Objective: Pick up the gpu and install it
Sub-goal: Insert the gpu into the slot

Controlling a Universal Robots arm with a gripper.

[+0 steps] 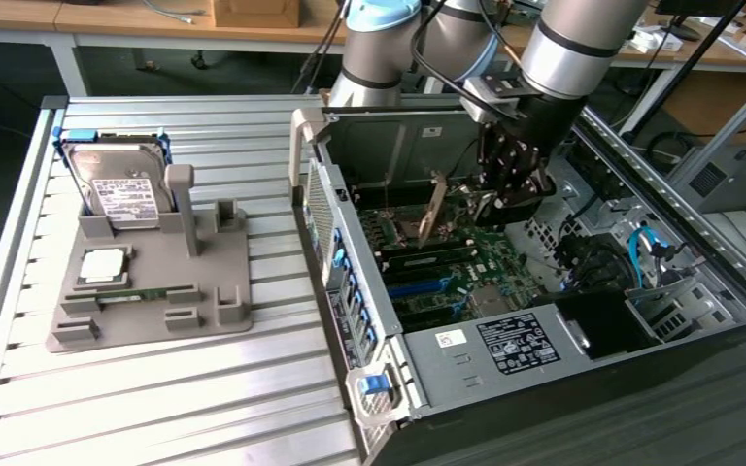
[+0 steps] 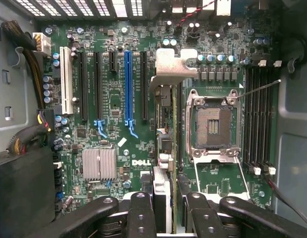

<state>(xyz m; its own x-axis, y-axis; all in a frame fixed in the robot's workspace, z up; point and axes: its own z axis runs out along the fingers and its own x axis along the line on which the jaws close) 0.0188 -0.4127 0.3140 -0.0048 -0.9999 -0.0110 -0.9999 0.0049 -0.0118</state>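
Observation:
The gpu (image 2: 165, 148) is seen edge-on in the wrist view, a thin dark card with its silvery bracket (image 2: 169, 69) at the far end. My gripper (image 2: 165, 210) is shut on the card, one black finger on each side of it. The card hangs above the motherboard (image 2: 113, 144), between a black expansion slot (image 2: 144, 84) and the empty CPU socket (image 2: 213, 121). In the exterior view my gripper (image 1: 496, 206) reaches down into the open computer case (image 1: 542, 340), and the gpu (image 1: 433, 209) stands upright beside it above the board.
A grey parts holder (image 1: 152, 291) sits on the slatted table at the exterior view's left, with a hard drive (image 1: 117, 184), a CPU chip (image 1: 101, 264) and a memory stick (image 1: 140, 293). Case walls, a blue slot (image 2: 127, 84), a heatsink (image 2: 99, 163) and cables (image 2: 24, 139) surround the card.

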